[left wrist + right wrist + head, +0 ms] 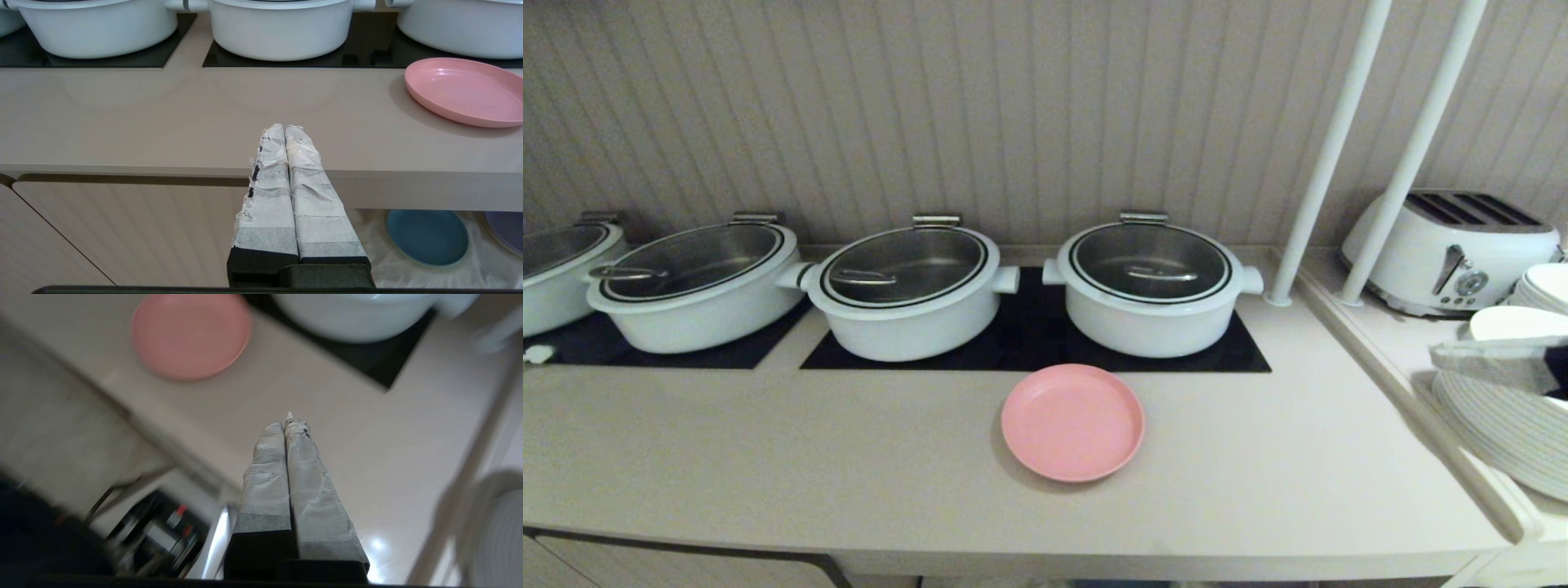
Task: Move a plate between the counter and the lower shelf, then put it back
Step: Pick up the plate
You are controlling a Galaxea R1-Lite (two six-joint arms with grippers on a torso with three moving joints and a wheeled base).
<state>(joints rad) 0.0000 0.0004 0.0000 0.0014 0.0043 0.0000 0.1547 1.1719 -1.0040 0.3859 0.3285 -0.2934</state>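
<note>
While the pink plate sits flat on the bench, just in front of the black panel under the right-hand white pot, you are at the very start: nothing has been picked up yet. Your right tool is squeezed shut and holds nothing. It hangs above the bench, off to one side of the plate and well apart from it. Your left tool is shut too, empty, and parked low by the bench's front edge.

Next, you will likely need to open the right tool, bring it to the plate's rim and pinch it.

Only the left wrist view shows the lower shelf under the bench, with its white cloth, a blue plate and the edge of a purple plate. The head view alone shows the toaster. The right wrist view is smeared, so the dark things below the bench edge may be bottles; I can't be sure.
</note>
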